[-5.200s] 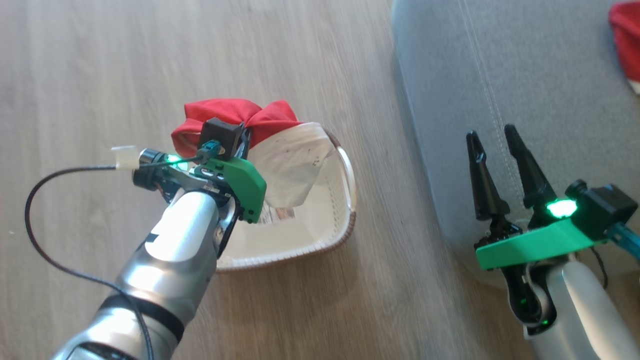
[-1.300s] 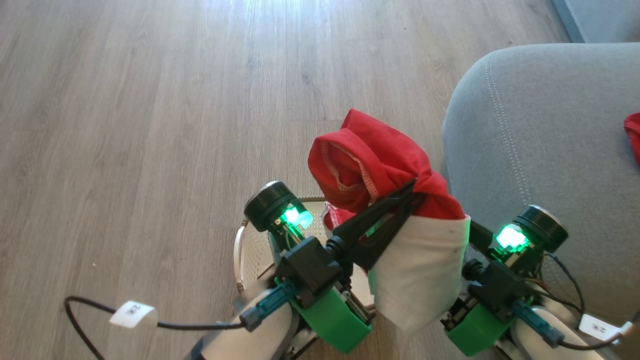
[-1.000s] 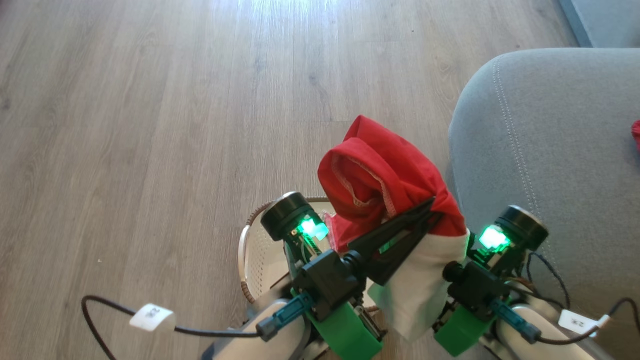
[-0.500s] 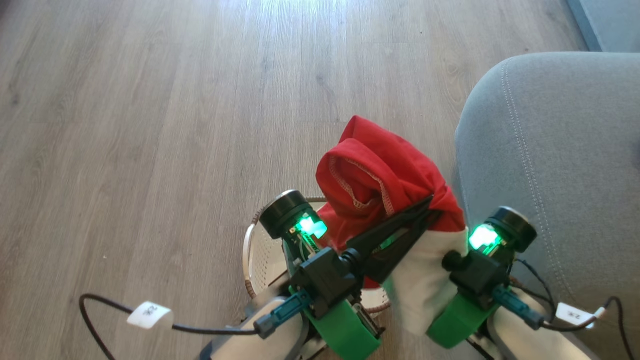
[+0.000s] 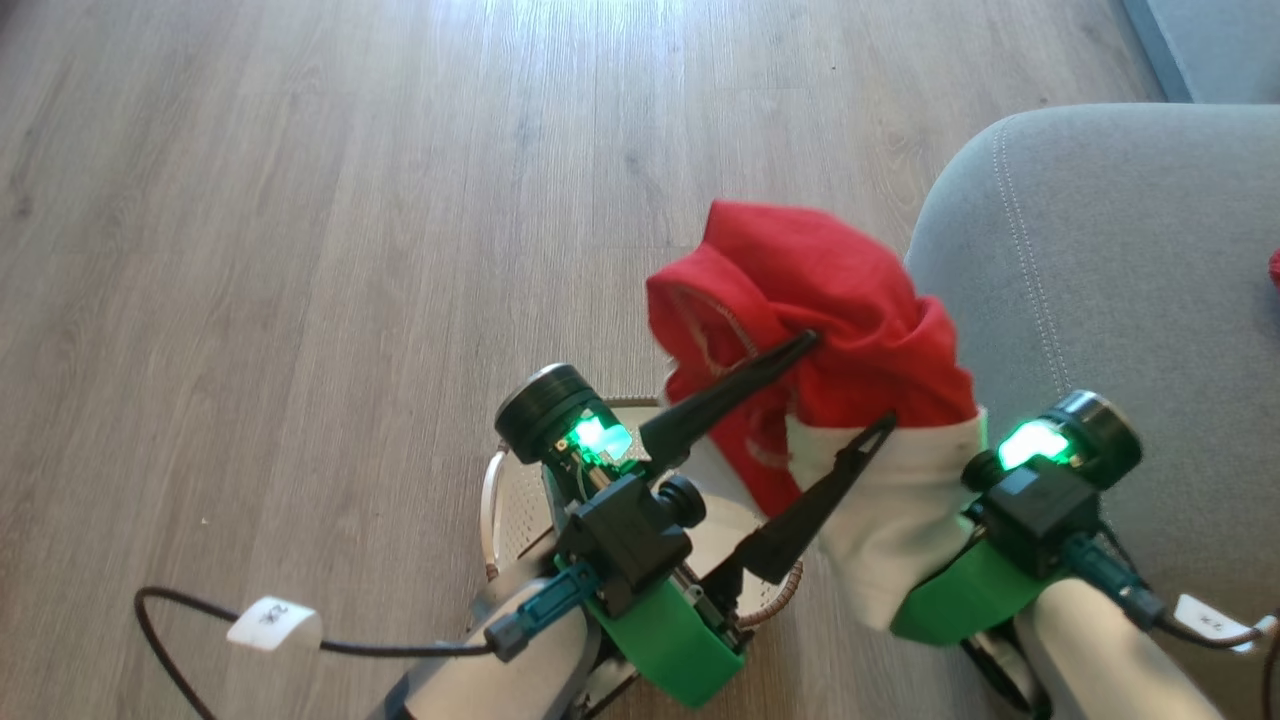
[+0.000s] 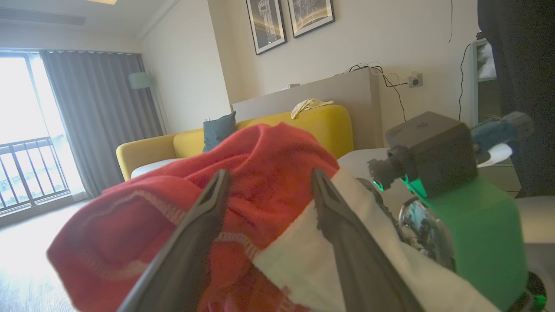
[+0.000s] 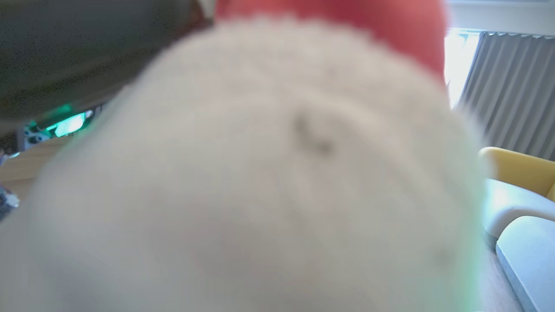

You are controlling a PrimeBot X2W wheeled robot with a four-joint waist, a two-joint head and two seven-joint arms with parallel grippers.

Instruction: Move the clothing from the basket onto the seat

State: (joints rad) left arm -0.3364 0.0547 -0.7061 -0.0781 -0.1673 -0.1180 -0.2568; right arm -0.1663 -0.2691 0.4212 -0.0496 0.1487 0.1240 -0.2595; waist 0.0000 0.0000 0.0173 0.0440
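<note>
Just left of the seat (image 5: pixel 1100 250), the red clothing (image 5: pixel 840 300) hangs above the floor (image 5: pixel 300 200), its target off to its right; the left gripper (image 5: pixel 852 379) has its fingers spread wide against the cloth, while the right gripper (image 5: pixel 1035 520), nearer the seat, has its fingers buried under the white band, so whether they pinch it cannot be told.

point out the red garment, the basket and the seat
red garment (image 5: pixel 840 290): head view, on its red folds
basket (image 5: pixel 486 505): head view, on its left rim
seat (image 5: pixel 1120 260): head view, on the bare cushion top

Silver forearms (image 5: pixel 1100 655), green wrist brackets (image 5: pixel 665 645), black tagged cables (image 5: pixel 400 649)
</note>
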